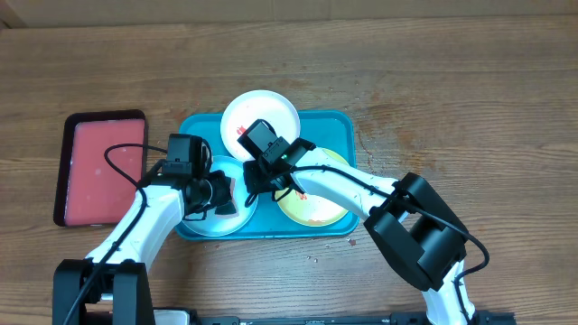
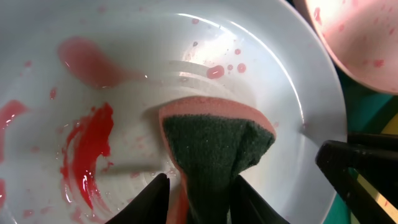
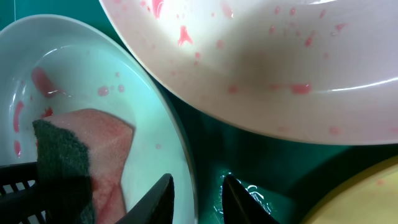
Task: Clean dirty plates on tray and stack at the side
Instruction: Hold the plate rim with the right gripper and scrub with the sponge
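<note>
In the tray (image 1: 339, 122), left jaws pinch a sponge (image 2: 214, 149) onto the smeared blue plate (image 3: 93, 62) to scrub it, while right jaws straddle its rim, likely to steady it; clamped or not, I cannot tell.

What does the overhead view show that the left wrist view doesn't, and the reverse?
Only overhead: the red tray and the wooden table around the teal tray. Only left wrist: red smears on the light blue plate. Both: that plate, the white plate beside it, the left gripper and the sponge in it.
</note>
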`<action>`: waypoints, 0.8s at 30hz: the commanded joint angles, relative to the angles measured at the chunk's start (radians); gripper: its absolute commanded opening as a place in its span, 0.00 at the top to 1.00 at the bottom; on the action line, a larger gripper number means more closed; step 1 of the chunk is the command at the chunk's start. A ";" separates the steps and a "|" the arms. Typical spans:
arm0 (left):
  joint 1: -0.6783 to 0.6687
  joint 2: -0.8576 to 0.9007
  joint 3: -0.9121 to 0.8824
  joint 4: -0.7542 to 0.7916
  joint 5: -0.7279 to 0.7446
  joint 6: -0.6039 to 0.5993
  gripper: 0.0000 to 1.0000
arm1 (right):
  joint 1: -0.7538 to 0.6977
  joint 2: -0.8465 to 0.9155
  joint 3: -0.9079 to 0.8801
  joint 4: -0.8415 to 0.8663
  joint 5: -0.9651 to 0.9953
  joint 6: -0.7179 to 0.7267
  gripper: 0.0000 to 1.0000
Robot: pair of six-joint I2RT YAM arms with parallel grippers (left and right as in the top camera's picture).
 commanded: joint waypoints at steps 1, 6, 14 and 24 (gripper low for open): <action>-0.007 0.005 -0.031 0.008 0.013 0.003 0.66 | 0.003 0.014 -0.006 0.004 0.002 0.006 0.72; -0.007 0.005 -0.060 0.029 0.021 0.003 0.64 | 0.003 0.014 -0.006 -0.003 0.002 0.006 0.72; -0.006 0.005 -0.066 0.071 0.015 0.003 0.95 | 0.006 0.014 -0.006 -0.039 -0.005 0.047 0.74; -0.006 0.005 -0.065 0.093 0.012 0.003 0.96 | 0.050 0.014 -0.045 0.006 -0.009 0.054 0.77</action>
